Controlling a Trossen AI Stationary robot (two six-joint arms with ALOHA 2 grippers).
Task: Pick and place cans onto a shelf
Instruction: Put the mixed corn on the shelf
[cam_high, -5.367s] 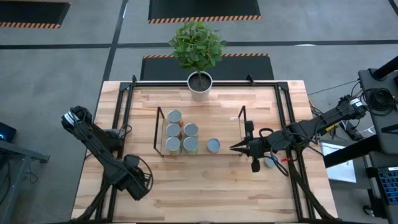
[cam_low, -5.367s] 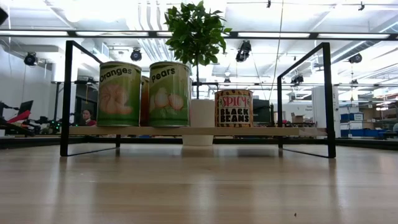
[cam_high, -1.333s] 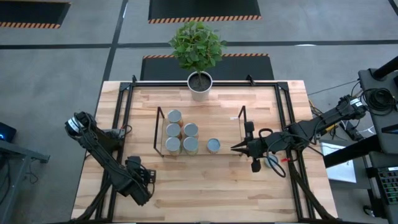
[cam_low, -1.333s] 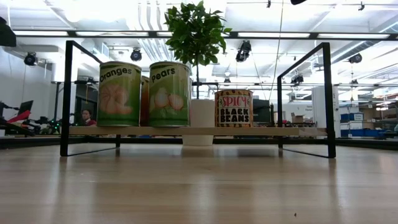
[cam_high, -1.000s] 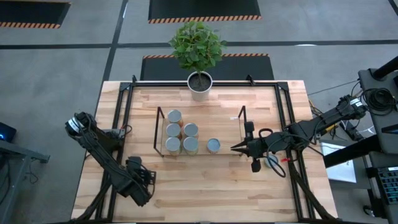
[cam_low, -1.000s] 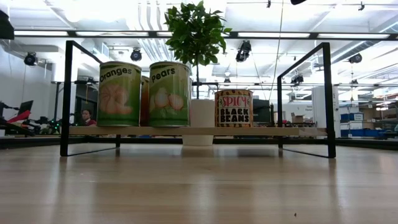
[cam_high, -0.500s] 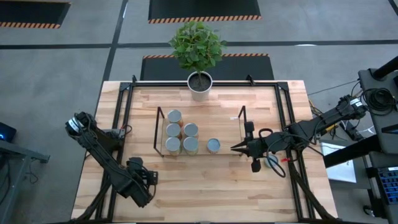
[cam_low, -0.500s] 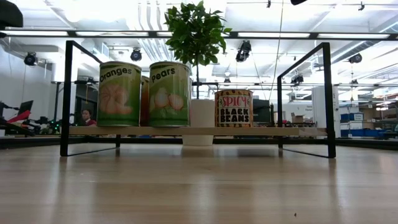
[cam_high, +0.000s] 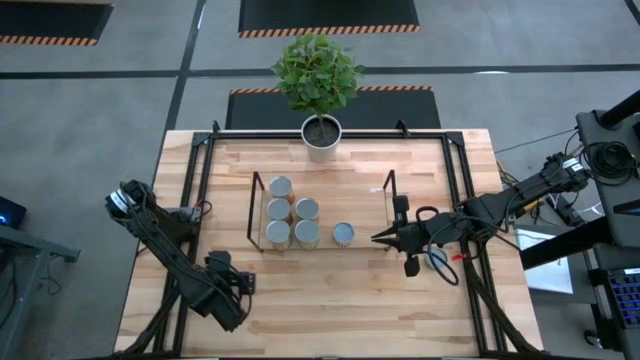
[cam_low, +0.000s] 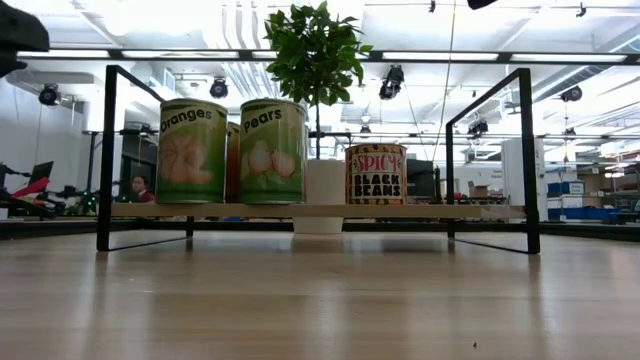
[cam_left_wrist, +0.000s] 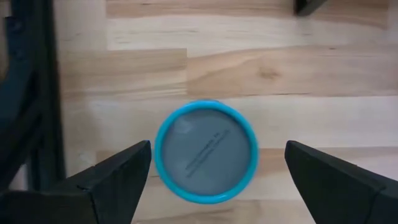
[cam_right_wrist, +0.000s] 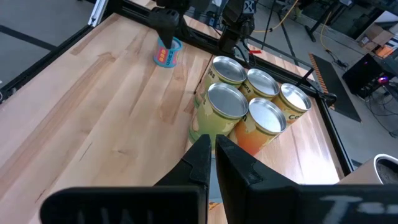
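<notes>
Left wrist view is showing the left hand (cam_left_wrist: 214, 180) – shifted slightly, fingers wide – hovering over a blue can (cam_left_wrist: 206, 151), grasp seemingly coming.

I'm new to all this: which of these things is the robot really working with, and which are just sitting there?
Part of the job:
- six cans on the shelf
- blue-rimmed can, under the open left gripper
- right gripper, shut, beside the shelf's end

Just sitting there:
- plant
- its white pot
</notes>
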